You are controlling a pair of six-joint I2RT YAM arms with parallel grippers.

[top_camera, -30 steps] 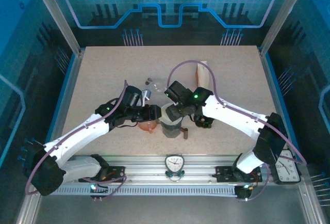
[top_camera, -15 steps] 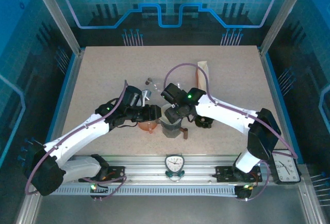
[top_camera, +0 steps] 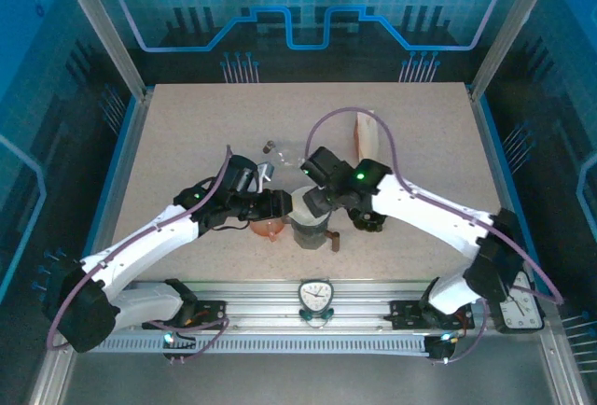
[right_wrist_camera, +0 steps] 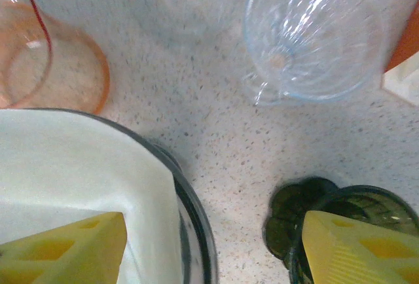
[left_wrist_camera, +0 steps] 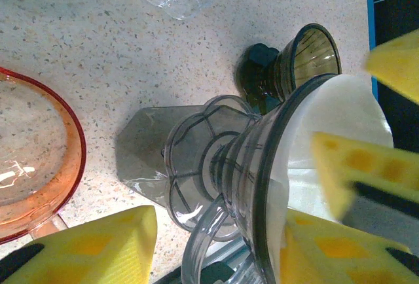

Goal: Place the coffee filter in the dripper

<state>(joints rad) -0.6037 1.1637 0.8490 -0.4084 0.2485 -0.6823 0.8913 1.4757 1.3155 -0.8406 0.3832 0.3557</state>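
Coffee filter (left_wrist_camera: 330, 117) sits white inside the cone of the grey dripper (left_wrist_camera: 216, 166), lining the wall on the right arm's side. By my reading the placing is nearly done, and what remains is seating the paper and backing off.

You have the right gripper (right_wrist_camera: 209, 248) over the rim with its fingers spread wide and nothing pinched between them. 1 pad (right_wrist_camera: 62, 248) hangs over the paper inside the cup. The other hangs over the dark green dripper (right_wrist_camera: 340, 215), which stands at 3 o'clock of the target in the top view. That pose probably lets the inner finger press the paper against the cone while the outer one clears the rim.

Your left gripper (left_wrist_camera: 216, 254) straddles the handle side of the dripper, fingers about half spread, 1 pad low outside the base and 1 up by the rim. It looks placed to steady the light cup so it cannot slide or tip. Whether the pads actually press on it, you cannot tell from these views.

Mind the neighbours:
- The orange dripper (top_camera: 269, 230) is just beside the target at 9 o'clock.
- The clear glass dripper (right_wrist_camera: 314, 35) lies near 12 o'clock.
- A brown stand (top_camera: 367, 132) with white paper stands at 1 o'clock.

Lift the inner finger straight up, or the paper may ride out with it.
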